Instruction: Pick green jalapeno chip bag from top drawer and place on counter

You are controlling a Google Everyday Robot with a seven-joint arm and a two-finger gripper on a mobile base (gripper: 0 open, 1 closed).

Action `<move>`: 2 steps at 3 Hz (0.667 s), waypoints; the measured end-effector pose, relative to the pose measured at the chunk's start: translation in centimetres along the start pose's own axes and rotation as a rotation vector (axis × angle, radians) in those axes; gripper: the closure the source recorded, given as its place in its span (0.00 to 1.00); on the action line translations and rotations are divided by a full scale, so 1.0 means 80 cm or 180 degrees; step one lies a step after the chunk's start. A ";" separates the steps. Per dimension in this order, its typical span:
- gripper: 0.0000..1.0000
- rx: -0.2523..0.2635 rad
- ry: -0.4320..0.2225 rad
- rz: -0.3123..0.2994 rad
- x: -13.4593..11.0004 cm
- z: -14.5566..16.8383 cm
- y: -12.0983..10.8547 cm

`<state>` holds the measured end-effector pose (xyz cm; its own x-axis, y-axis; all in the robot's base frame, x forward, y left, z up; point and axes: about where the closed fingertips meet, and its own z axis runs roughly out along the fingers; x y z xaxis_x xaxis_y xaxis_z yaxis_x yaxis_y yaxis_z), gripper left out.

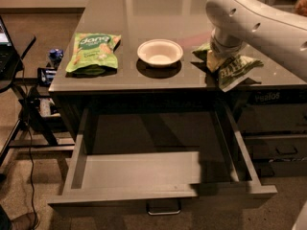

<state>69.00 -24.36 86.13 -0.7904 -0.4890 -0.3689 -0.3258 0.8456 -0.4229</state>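
Note:
The green jalapeno chip bag [238, 69] lies crumpled on the counter [158, 13] near its front right edge. My gripper [217, 60] is right at the bag's middle, mostly hidden under my white arm [259, 20], which reaches in from the upper right. The top drawer [139, 170] is pulled wide open below the counter. Its grey bottom is bare, and its metal loop handle [163, 208] is on the front.
A white bowl [159, 52] sits mid-counter, left of the chip bag. A light-green "dang" bag [93, 52] lies at the counter's front left. Darker drawers with black handles [283, 150] are at the right. A black stand with cables [19, 104] is at the left.

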 end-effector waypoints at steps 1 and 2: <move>0.00 0.0000 0.0000 0.0000 0.000 0.000 0.000; 0.00 0.0000 0.0000 0.0000 0.000 0.000 0.000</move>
